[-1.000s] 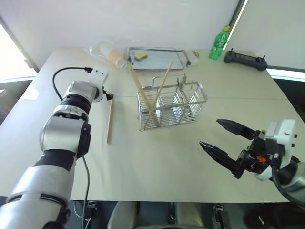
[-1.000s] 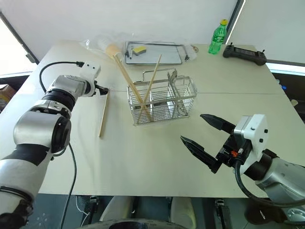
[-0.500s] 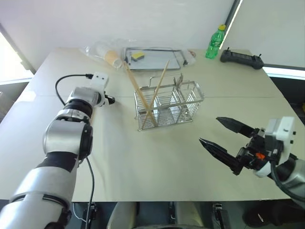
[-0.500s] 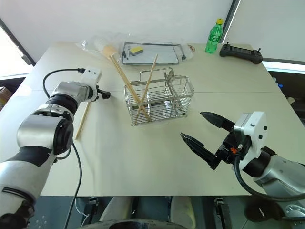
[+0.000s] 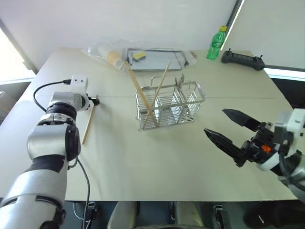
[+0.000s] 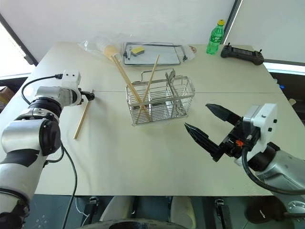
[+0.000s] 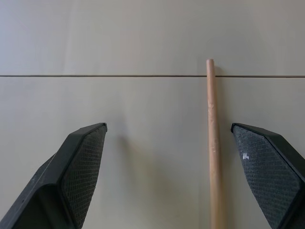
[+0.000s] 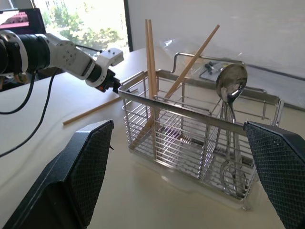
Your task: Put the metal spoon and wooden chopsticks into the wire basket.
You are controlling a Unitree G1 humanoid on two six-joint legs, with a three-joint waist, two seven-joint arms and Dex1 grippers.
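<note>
The wire basket stands mid-table with wooden chopsticks leaning in its left compartment. The metal spoon stands bowl-up in its right compartment. One more wooden chopstick lies flat on the table left of the basket. My left gripper is open low over that stick's far end. The stick lies between the fingers, close to one finger, and is not gripped. My right gripper hangs open to the right of the basket and nearer to me, pointing at it, holding nothing.
At the back of the table are a flat metal tray with a yellow sponge, a clear plastic bag, a green bottle and a black controller. A black cable loops by the left wrist.
My left gripper has shifted left, and the loose chopstick has slid left on the table with it. The right gripper has barely moved.
</note>
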